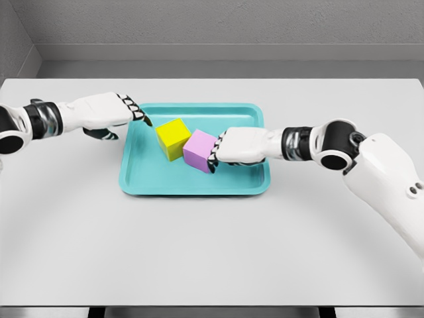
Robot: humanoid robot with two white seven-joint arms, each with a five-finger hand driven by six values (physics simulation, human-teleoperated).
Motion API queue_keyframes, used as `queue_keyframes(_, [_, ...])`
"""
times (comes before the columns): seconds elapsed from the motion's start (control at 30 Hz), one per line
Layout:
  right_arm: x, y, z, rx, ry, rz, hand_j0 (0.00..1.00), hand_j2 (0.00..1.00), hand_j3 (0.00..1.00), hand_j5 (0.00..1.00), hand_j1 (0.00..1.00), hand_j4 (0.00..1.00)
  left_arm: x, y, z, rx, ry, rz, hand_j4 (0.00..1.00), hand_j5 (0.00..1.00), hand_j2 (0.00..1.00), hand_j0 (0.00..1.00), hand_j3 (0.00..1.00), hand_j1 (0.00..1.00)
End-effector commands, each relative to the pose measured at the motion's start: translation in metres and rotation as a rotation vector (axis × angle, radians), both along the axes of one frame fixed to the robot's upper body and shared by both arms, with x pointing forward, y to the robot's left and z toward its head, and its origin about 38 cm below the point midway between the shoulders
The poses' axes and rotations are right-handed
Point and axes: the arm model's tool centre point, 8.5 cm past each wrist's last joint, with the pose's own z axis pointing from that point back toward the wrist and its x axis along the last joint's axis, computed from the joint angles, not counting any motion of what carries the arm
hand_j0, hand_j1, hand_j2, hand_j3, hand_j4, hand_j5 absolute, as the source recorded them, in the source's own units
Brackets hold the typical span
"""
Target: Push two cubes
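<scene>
The right hand [235, 147], fingers pressed together, touches the pink cube [199, 150], which touches the yellow cube [173, 138] in the tray [192, 182]. The left hand [109, 112], fingers together, is at the tray's left rim.

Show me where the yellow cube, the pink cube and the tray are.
yellow cube [172, 132], head view, on its top face.
pink cube [199, 145], head view, on its top face.
tray [193, 187], head view, on its near rim.
</scene>
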Motion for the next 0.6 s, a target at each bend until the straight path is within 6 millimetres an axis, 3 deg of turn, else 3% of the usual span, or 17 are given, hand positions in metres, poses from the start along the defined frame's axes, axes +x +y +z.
queue_keyframes(0.0, [-0.001,0.004,0.000,0.009,0.004,0.007,0.57,0.57,0.57,0.57,0.57,0.57,0.003,0.006,-0.003,-0.003,0.012,0.021,0.81,0.81,0.81,0.81,0.81,0.81])
queue_keyframes(0.4, [-0.010,0.006,0.003,0.023,0.002,0.032,0.57,0.57,0.57,0.57,0.57,0.57,0.009,0.014,-0.003,-0.001,0.020,0.050,0.81,0.81,0.81,0.81,0.81,0.81])
queue_keyframes(0.57, [-0.019,0.015,0.003,0.024,0.001,0.069,0.57,0.57,0.57,0.57,0.57,0.57,0.015,0.008,-0.007,-0.014,0.030,0.057,0.81,0.81,0.81,0.81,0.81,0.81])
